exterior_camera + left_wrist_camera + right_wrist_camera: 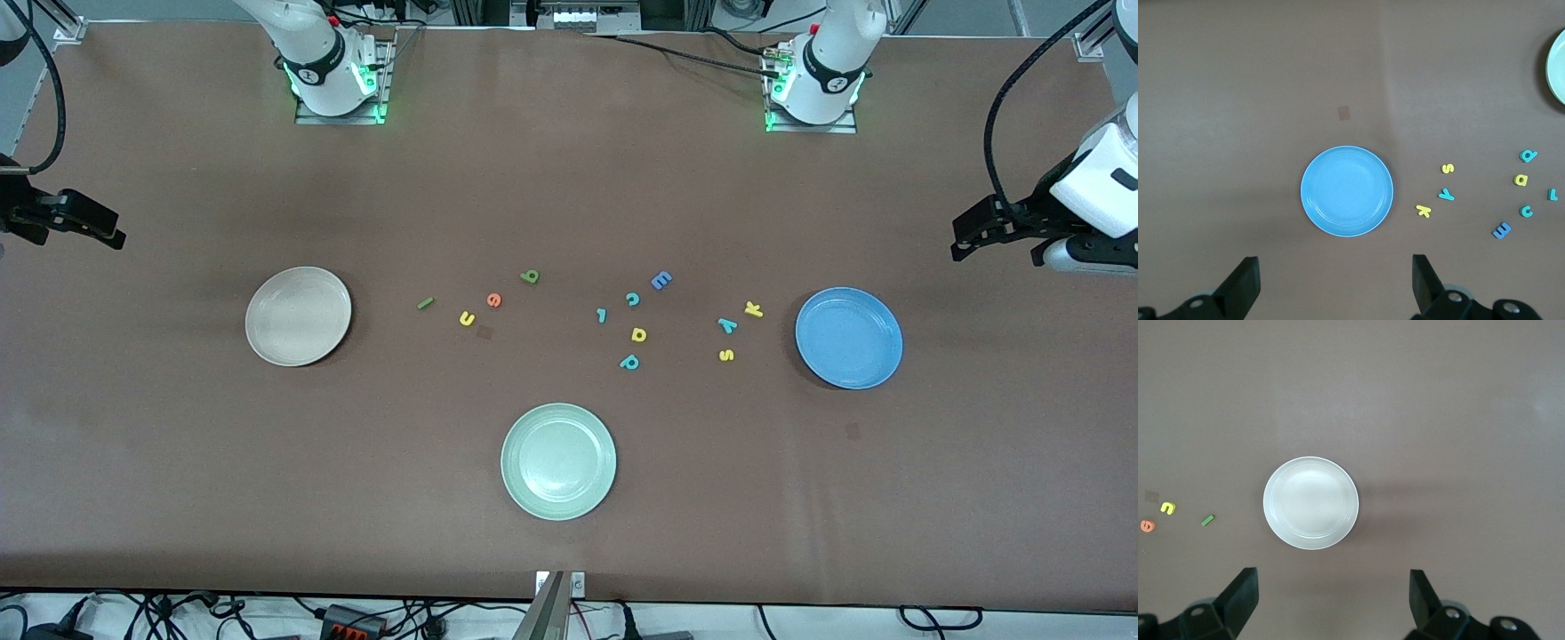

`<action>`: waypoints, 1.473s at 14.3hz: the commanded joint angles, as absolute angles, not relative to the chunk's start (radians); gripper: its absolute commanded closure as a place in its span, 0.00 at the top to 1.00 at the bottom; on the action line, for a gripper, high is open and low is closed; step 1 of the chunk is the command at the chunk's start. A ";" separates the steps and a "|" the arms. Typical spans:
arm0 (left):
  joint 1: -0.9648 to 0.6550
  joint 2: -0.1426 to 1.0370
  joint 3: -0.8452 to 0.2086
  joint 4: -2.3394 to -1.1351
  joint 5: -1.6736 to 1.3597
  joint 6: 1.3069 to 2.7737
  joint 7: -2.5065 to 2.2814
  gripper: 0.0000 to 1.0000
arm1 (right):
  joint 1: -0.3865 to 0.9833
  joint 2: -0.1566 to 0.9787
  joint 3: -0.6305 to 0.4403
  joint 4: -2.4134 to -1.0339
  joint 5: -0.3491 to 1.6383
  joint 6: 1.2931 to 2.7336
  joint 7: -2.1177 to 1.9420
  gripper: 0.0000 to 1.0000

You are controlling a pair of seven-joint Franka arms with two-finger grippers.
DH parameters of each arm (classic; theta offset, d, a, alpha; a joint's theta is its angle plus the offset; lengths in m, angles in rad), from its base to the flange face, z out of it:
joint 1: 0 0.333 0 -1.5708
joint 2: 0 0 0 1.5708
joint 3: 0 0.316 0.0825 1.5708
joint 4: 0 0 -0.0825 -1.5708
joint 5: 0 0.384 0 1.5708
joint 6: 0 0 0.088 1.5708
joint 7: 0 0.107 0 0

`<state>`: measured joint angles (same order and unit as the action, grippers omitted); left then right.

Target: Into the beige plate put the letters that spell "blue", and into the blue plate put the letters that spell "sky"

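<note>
**tbh_tables:** ok so what's on there besides the obvious stuff?

**foamfan:** pale green plate (558,461), closest to the front cam, nothing in it. Then a lil cluster of loose letters mid-table: blue lowercase m (661,281), teal c (632,300) just beside it, small teal hooked piece (601,315), yellow rounded a/d-ish one (638,334), and teal p (629,362) nearest the green plate.

**tbh_tables:** anything else?

**foamfan:** brown table (178,462) w/ a small dark square patch (485,332) on it, idk what that is.
</note>
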<state>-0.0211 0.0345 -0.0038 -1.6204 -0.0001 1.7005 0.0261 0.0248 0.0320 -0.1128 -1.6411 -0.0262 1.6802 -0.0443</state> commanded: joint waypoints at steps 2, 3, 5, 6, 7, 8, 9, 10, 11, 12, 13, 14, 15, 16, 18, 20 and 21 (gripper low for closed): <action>-0.023 0.052 -0.002 -1.583 0.011 1.677 0.018 1.00 | 0.023 0.008 -0.109 -1.660 -0.041 1.686 -0.046 1.00; -0.023 0.054 0.000 -1.583 0.011 1.677 0.018 1.00 | 0.023 0.008 -0.109 -1.660 -0.043 1.681 -0.051 1.00; -0.025 0.052 0.000 -1.583 0.011 1.677 0.018 1.00 | 0.023 0.011 -0.109 -1.661 -0.044 1.678 -0.055 1.00; -0.025 0.054 -0.002 -1.583 0.011 1.677 0.018 1.00 | 0.021 0.012 -0.109 -1.663 -0.044 1.678 -0.057 1.00; -0.025 0.054 0.000 -1.583 0.011 1.677 0.018 1.00 | 0.021 0.014 -0.110 -1.661 -0.044 1.678 -0.057 1.00; -0.025 0.052 0.000 -1.583 0.011 1.677 0.018 1.00 | 0.021 0.012 -0.110 -1.661 -0.044 1.678 -0.057 1.00; -0.025 0.054 0.000 -1.583 0.011 1.677 0.018 1.00 | 0.021 0.012 -0.112 -1.661 -0.044 1.678 -0.057 1.00; -0.025 0.054 0.000 -1.583 0.011 1.677 0.018 1.00 | 0.020 0.011 -0.113 -1.661 -0.044 1.677 -0.057 1.00; -0.025 0.054 0.000 -1.583 0.011 1.677 0.018 1.00 | 0.018 0.011 -0.115 -1.661 -0.044 1.674 -0.057 1.00; -0.023 0.054 0.000 -1.583 0.011 1.677 0.018 1.00 | 0.017 0.011 -0.115 -1.660 -0.044 1.674 -0.057 1.00; -0.023 0.054 0.000 -1.583 0.011 1.677 0.018 1.00 | 0.015 0.011 -0.115 -1.660 -0.044 1.674 -0.057 1.00; -0.021 0.054 0.000 -1.583 0.011 1.677 0.018 1.00 | 0.015 0.012 -0.115 -1.660 -0.044 1.674 -0.057 1.00; -0.021 0.054 0.000 -1.583 0.011 1.677 0.018 1.00 | 0.017 0.014 -0.115 -1.660 -0.044 1.674 -0.057 1.00; -0.021 0.054 0.000 -1.583 0.011 1.677 0.020 1.00 | 0.020 0.015 -0.112 -1.661 -0.043 1.674 -0.057 1.00; -0.020 0.054 0.000 -1.583 0.011 1.677 0.020 1.00 | 0.041 0.021 -0.106 -1.670 -0.038 1.666 -0.057 1.00; -0.018 0.054 0.000 -1.583 0.011 1.677 0.020 1.00 | 0.086 0.040 -0.106 -1.675 -0.035 1.663 -0.054 1.00; -0.017 0.054 0.000 -1.583 0.011 1.677 0.020 1.00 | 0.097 0.051 -0.106 -1.678 -0.034 1.663 -0.052 1.00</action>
